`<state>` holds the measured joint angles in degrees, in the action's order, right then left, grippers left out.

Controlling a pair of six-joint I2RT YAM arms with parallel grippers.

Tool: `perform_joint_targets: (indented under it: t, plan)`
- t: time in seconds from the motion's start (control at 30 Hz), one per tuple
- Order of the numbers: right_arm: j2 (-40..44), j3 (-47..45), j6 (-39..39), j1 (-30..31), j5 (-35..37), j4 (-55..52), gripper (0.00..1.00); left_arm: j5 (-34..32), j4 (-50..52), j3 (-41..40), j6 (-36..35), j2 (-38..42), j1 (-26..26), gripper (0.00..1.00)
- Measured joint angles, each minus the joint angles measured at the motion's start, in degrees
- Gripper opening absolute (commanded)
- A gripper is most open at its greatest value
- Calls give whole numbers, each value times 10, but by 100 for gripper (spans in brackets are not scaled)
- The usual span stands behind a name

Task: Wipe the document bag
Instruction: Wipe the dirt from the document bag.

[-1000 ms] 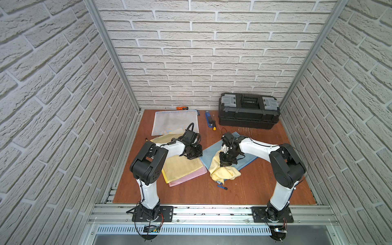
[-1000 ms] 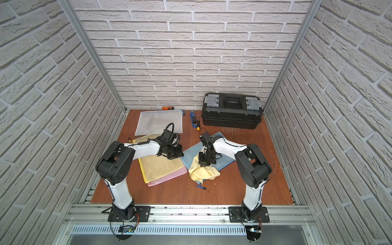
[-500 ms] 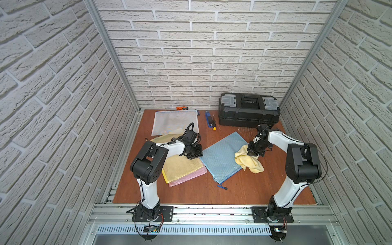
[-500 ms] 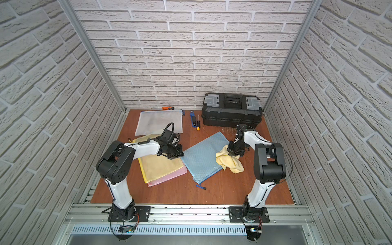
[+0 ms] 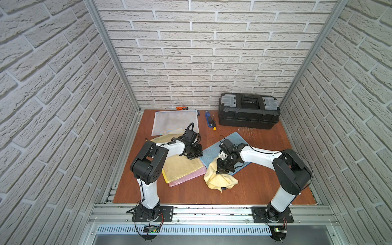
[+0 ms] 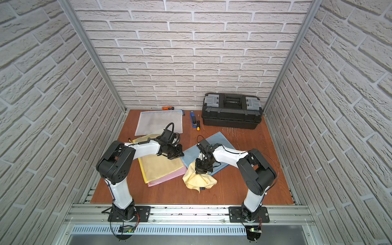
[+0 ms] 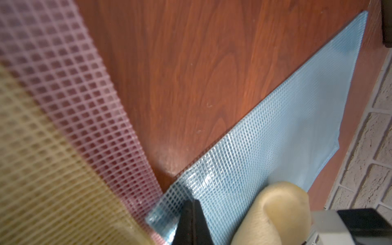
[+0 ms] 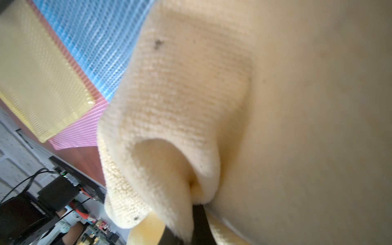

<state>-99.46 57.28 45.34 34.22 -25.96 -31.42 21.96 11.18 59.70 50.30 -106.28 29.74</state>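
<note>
Nearest you, the yellow cloth [image 5: 220, 181] lies bunched over the near end of the blue document bag [image 5: 234, 140] and spills onto the table [image 5: 254, 186]. The right gripper [image 5: 223, 169] is clamped on a fold of it. The right wrist view gives you little more, because the cloth [image 8: 191, 95] fills most of that frame and hides the fingers except for a dark bit of each. Only a strip of the bag [image 8: 95, 42] shows there.

In both top views the right arm covers the bag's middle. The left gripper [image 5: 194, 156] sits at the bag's left corner. The top views hide its tips, but the left wrist view shows them [image 7: 191, 220] pressed together on the corner mesh (whether they actually pinch it, you cannot tell).

Farther back lie a white mesh bag [image 5: 175, 123] and a black toolbox [image 5: 248, 112] by the wall.
</note>
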Motion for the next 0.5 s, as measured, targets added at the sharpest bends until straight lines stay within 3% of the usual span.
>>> perform_joint_targets:
  t: [0.17,0.33,0.5]
  plan:
    - [-11,12,-10,-75,-8,3,2,0,2,2,3,-2,0,0]
    - [-41,59,-68,-201,4,-24,2,2,2,2,4,-2,0,0]
    - [-61,124,-120,-287,37,-73,2,3,2,2,7,-2,0,0]
